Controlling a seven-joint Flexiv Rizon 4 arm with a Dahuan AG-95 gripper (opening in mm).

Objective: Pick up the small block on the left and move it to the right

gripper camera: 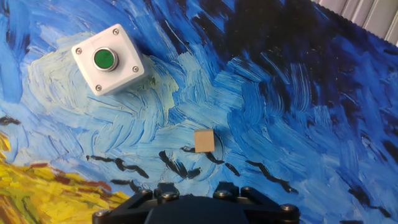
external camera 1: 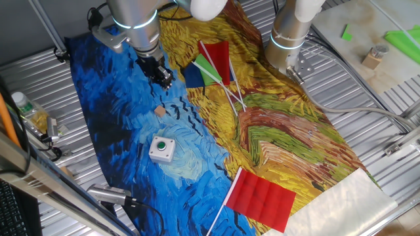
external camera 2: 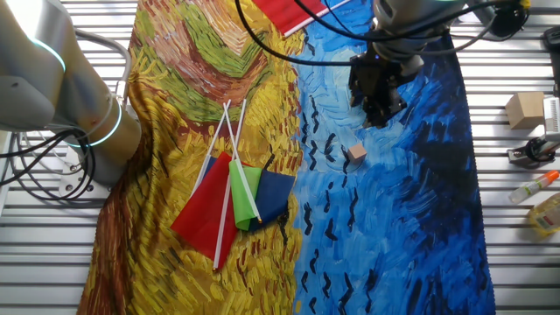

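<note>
The small block (external camera 1: 160, 112) is a tiny tan wooden cube lying on the blue part of the painted cloth. It also shows in the other fixed view (external camera 2: 355, 155) and in the hand view (gripper camera: 204, 141). My gripper (external camera 1: 164, 78) hangs above the cloth, a little behind the block and apart from it; it also shows in the other fixed view (external camera 2: 381, 109). It holds nothing. In the hand view the gripper's two black fingers show at the bottom edge, apart from each other, and the block lies just ahead of them.
A white box with a green button (external camera 1: 161, 148) sits in front of the block, also in the hand view (gripper camera: 108, 60). Small flags (external camera 1: 213, 62) lie mid-cloth; a red flag (external camera 1: 261, 198) lies near the front. A second arm (external camera 1: 289, 33) stands at the back. A larger wooden block (external camera 2: 525, 110) sits off the cloth.
</note>
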